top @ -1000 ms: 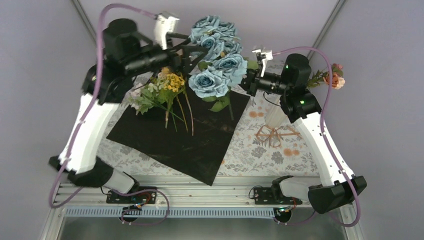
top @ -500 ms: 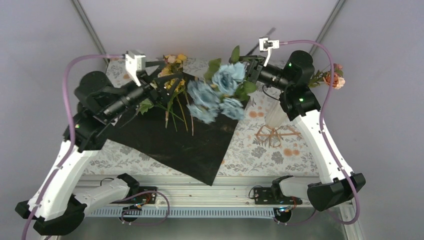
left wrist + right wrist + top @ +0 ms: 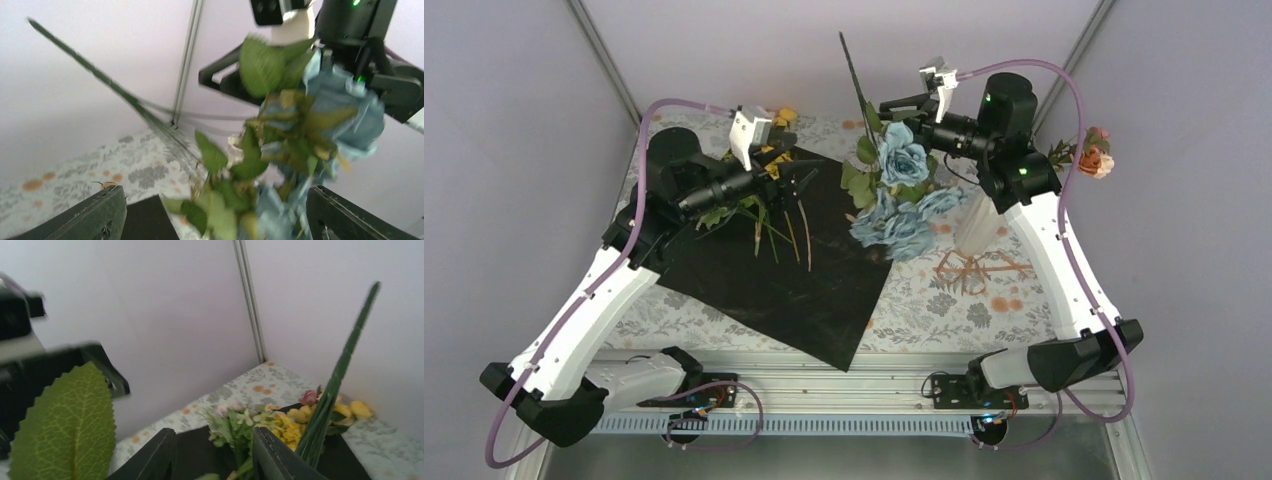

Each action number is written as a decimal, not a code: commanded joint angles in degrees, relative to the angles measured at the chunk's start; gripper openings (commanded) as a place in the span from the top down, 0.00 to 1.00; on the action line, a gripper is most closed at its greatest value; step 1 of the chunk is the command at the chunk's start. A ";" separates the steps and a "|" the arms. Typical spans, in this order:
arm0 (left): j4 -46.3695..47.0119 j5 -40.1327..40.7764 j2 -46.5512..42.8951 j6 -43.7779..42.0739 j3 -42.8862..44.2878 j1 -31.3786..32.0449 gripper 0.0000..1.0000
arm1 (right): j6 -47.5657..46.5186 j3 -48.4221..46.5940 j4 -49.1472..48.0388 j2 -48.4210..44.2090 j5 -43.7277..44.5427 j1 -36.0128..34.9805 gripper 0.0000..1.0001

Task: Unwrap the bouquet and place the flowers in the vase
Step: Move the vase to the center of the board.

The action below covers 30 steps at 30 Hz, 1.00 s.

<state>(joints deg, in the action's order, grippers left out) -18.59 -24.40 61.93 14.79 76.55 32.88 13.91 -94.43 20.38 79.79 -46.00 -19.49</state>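
Blue rose bunch (image 3: 904, 160): tipped over within the last second, blooms down and stems up, over the black sheet's (image 3: 1024, 290) right corner beside the vase (image 3: 976, 228); right gripper (image 3: 214, 436) newly part-open, stems outside its jaws; left gripper (image 3: 215, 200) wide, empty; re-grip likely needed.

Blue roses (image 3: 902, 190) upended in mid-air, stems skyward.
Black sheet (image 3: 774, 265) lies spread flat; white vase (image 3: 977, 228) stands upright near its corner.

Blue flowers (image 3: 902, 162) fill the gap between the arms (the vase (image 3: 977, 228) stands just beside them).
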 commanded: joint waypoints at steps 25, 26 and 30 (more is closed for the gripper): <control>-0.68 -24.19 1.93 -79.78 -2.91 5.17 0.19 | -74.02 8.72 15.46 -17.57 -21.97 -1.78 0.40; 1.84 -24.75 1.54 -76.19 -3.84 5.17 0.19 | -72.81 9.28 13.89 -17.83 -21.12 -1.78 0.41; 6.69 -19.28 2.97 -55.33 -1.53 5.17 0.19 | -66.69 12.31 5.86 -18.70 -13.18 -1.87 0.37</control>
<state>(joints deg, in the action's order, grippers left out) -18.85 -44.27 64.31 -55.37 72.95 37.95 -57.01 -84.14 34.61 62.15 -64.34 -20.62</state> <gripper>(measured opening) 0.812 0.615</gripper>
